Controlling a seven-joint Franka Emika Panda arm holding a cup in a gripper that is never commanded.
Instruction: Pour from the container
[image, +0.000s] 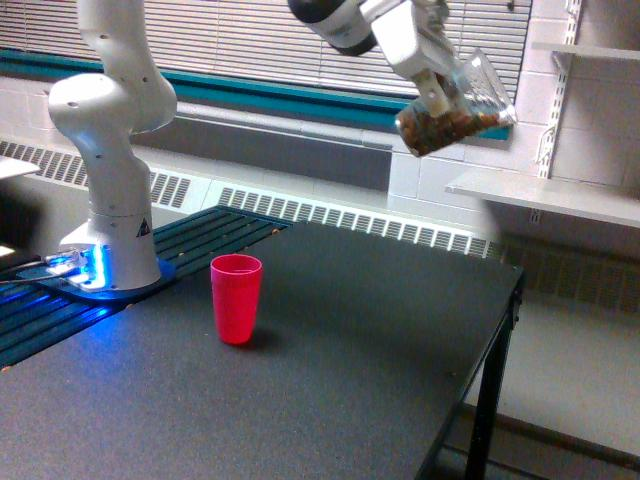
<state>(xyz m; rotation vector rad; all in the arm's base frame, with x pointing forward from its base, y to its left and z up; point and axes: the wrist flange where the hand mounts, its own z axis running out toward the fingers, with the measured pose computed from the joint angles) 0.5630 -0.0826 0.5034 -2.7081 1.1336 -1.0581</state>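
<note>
The end effector (432, 88) is gripping the container (455, 118), its fingers clamped on the clear jar's side, and is holding it high in the air toward one o'clock in the exterior view, well above the table (330, 380). The container is tilting, its mouth pointing up toward the exterior view's right, and a layer of brown pieces is sitting in its lower side. Nothing is spilling out, so the pour itself is not yet begun. The red cup (236, 298) is standing upright on the table toward nine o'clock, well apart from the container and far below it; it looks like the likely receiver, though whether anything is already inside it cannot be told from this angle.

What seems to be left: bringing the container over above the cup, lowering it, then tipping the mouth downward.

Around the scene, the arm's white base (110, 200) is standing at the table's ten o'clock corner, with a blue light glowing at its foot. A white shelf (545, 195) is sitting at three o'clock, just below the container. The air between container and cup is looking open.
</note>
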